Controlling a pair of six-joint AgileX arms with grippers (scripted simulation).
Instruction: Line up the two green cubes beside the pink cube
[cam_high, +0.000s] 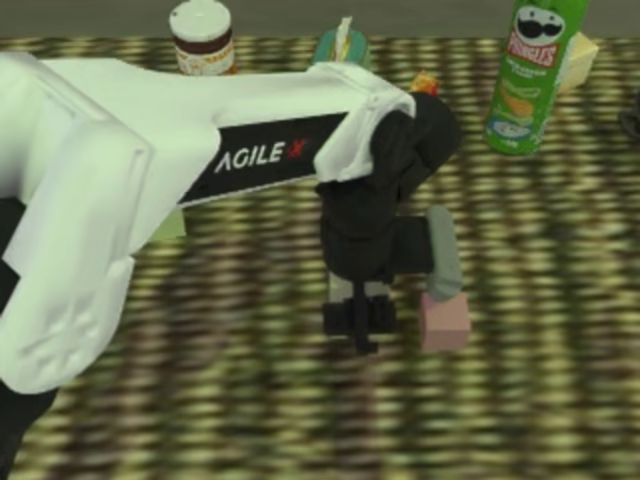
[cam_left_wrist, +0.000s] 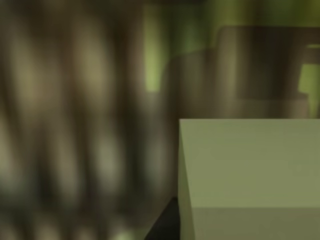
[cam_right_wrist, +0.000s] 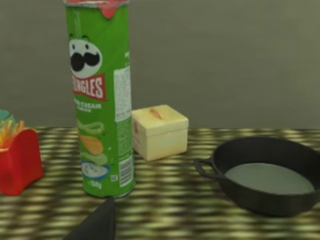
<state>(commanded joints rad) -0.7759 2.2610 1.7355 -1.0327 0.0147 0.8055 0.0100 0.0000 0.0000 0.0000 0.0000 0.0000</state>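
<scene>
While my left arm reaches across the surface (cam_high: 200, 400), my left gripper (cam_high: 362, 318) hangs just beside the pink cube (cam_high: 444, 322), pointing down. Fingers narrow; held or not, cannot tell. A green cube (cam_left_wrist: 250, 175) fills the left wrist view, close under the gripper. Another green cube (cam_high: 170, 224) peeks from under my forearm, well apart from pink. Right gripper out of sight but for a dark fingertip in the right wrist view.

Woven olive-and-tan tablecloth (cam_high: 230, 400) everywhere. Small dusty-pink matte cube (cam_high: 444, 322) just right of the black left gripper (cam_high: 360, 318); pale lime-green matte cube (cam_left_wrist: 250, 175) in the left wrist view. Behind the pink cube: tall green Pringles can (cam_high: 532, 70), cream box (cam_right_wrist: 159, 131), red fries-shaped box (cam_right_wrist: 17, 160), black pan (cam_right_wrist: 265, 175).
</scene>
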